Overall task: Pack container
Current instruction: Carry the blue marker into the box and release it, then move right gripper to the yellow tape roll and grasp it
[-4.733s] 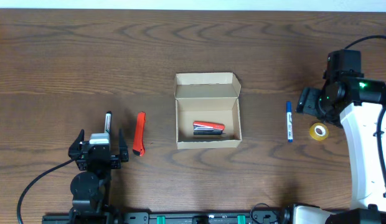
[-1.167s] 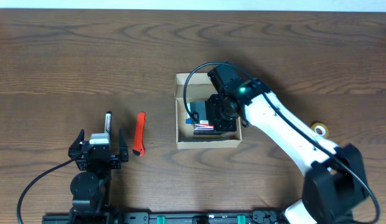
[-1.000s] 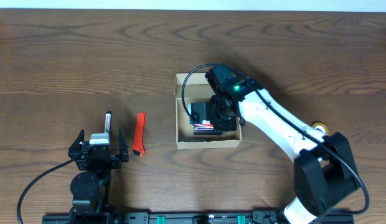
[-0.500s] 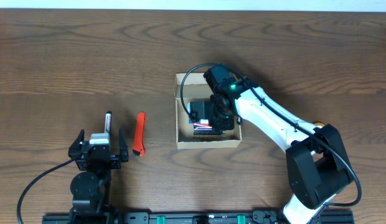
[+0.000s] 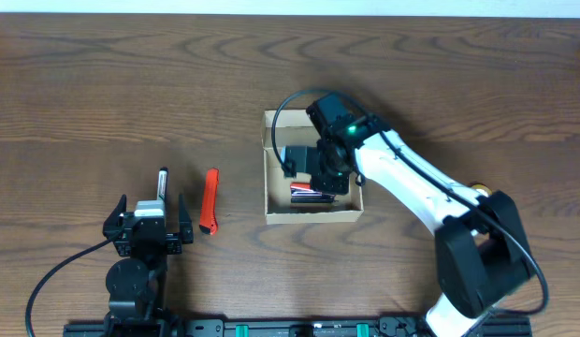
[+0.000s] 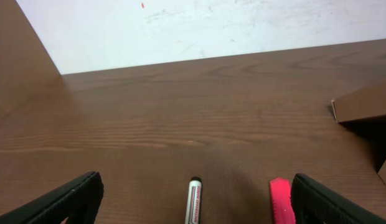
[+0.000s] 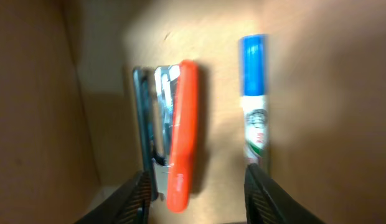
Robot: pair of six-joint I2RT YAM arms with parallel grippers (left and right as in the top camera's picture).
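Observation:
The tan cardboard container (image 5: 269, 192) stands open at the table's middle, flap lid at the back. My right gripper (image 5: 313, 168) is inside it, open and empty. In the right wrist view a red stapler (image 7: 182, 143) and a blue-capped marker (image 7: 254, 112) lie side by side on the container floor (image 7: 221, 93), between my right gripper's spread fingers (image 7: 202, 199). The stapler also shows from overhead (image 5: 309, 194). My left gripper (image 5: 148, 229) rests open at the front left, with a black marker (image 6: 194, 202) between its fingers (image 6: 230, 208) on the table.
A red utility knife (image 5: 210, 200) lies left of the container; it also shows in the left wrist view (image 6: 281, 202). A yellow tape roll (image 5: 479, 190) sits at the right, partly behind the right arm. The black marker (image 5: 162, 181) lies beside the knife.
The right arm swung from the far right into the container. The blue marker left the table and now lies in the container, let go. The left arm has not moved.

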